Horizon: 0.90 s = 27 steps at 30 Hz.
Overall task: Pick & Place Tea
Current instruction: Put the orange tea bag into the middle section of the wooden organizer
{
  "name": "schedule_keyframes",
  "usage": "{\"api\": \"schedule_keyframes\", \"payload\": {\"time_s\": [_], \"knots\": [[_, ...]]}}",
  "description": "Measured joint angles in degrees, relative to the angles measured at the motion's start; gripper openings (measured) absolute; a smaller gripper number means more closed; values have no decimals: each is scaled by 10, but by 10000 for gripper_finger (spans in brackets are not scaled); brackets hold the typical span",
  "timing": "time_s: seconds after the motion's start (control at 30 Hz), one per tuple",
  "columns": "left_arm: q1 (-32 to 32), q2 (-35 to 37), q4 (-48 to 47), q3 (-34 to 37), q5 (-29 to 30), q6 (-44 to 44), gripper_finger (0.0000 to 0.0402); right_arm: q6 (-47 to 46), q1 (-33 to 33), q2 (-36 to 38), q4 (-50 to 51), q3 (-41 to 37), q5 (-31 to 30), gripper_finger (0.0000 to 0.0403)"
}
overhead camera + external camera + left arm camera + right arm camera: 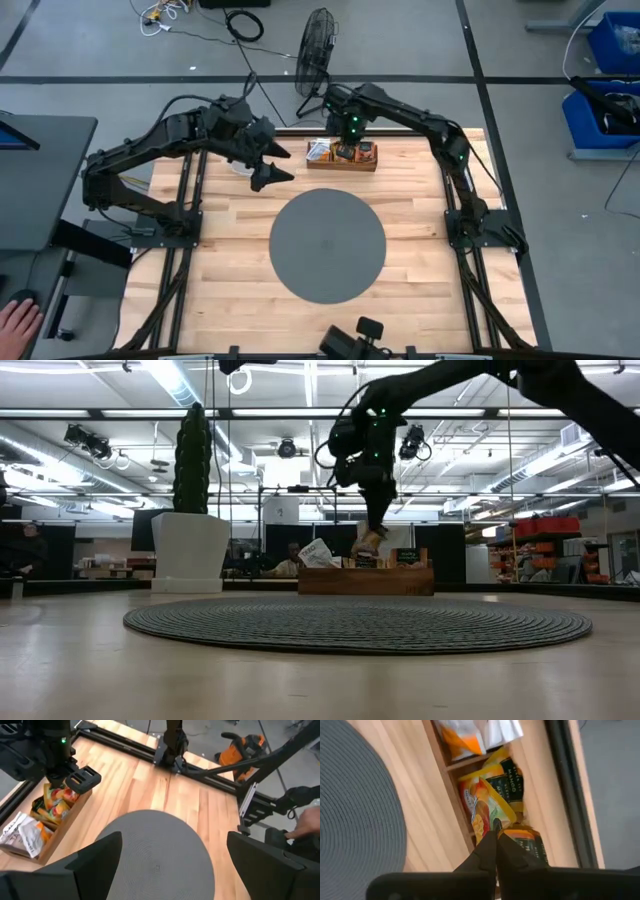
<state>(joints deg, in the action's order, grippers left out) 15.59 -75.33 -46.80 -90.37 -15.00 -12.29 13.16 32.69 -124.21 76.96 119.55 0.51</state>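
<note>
You are seeing the wooden tray [342, 160] sitting at upper centre, holding the tea sachets [487, 802]. The right gripper [496, 840] is pinching one sachet there, fingers closed. The left gripper [167, 851] is hanging wide open, holding nothing.

A pale wooden bench [420, 250] is filling the middle of the high view. A round grey mat [327, 245] is lying flat at its centre. A brown wooden tray [342, 160] is sitting at the upper edge, just above the mat, apart from it. A white pot [190, 552] is standing at upper left.
</note>
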Motion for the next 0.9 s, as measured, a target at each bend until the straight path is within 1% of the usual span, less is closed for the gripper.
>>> {"api": "schedule_keyframes", "payload": {"time_s": [0.3,0.57,0.73,0.83,0.9], "knots": [[0,0,-7,0,0,16,366,11,0,-36,-10,0,0,0],[0,0,-7,0,21,16,366,16,0,-63,-13,0,0,0],[0,0,-7,0,23,16,366,17,-2,-77,-18,1,-1,0],[0,0,-7,0,23,16,366,19,-4,-76,-31,-2,-6,2],[0,0,-7,0,23,16,366,24,-8,-77,-36,-2,-19,10]]}}
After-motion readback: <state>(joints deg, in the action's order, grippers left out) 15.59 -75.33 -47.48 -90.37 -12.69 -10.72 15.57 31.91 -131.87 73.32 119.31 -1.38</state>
